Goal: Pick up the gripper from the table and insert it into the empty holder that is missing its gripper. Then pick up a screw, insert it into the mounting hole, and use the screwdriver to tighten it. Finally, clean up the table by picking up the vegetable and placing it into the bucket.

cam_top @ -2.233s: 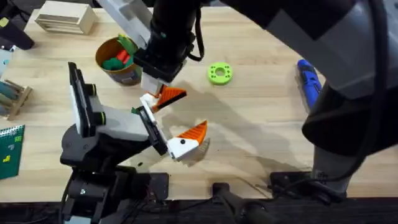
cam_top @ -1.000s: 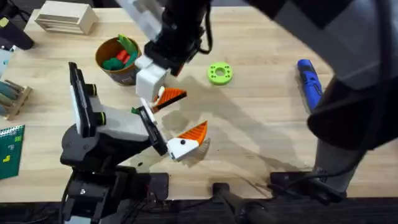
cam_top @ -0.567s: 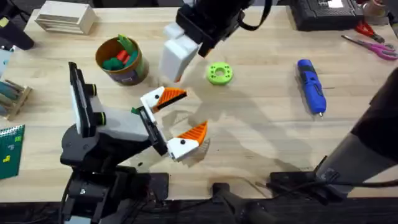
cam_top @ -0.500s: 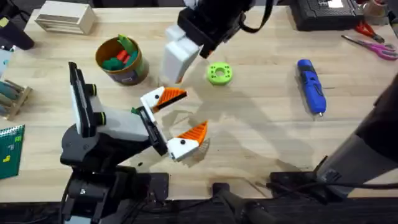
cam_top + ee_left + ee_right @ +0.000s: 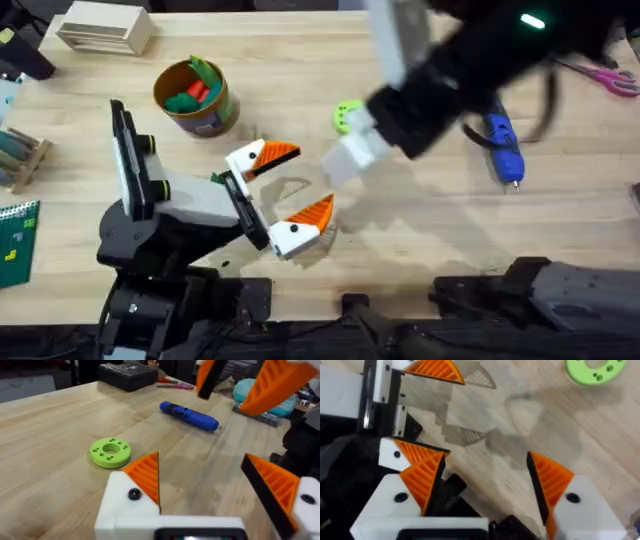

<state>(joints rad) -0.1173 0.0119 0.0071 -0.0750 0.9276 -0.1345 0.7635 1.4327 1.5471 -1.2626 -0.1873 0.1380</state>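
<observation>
I see the bucket (image 5: 193,98) at far left holding red and green toys, including the vegetable (image 5: 205,72). The screwdriver (image 5: 500,140) lies far right. Left gripper (image 5: 282,190) and right gripper (image 5: 485,480) both gape wide, empty.

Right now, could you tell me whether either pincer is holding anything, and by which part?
Nothing is held. The left pincer rests open near the table, and the right pincer hangs open above bare wood, its fingers apart.
</observation>
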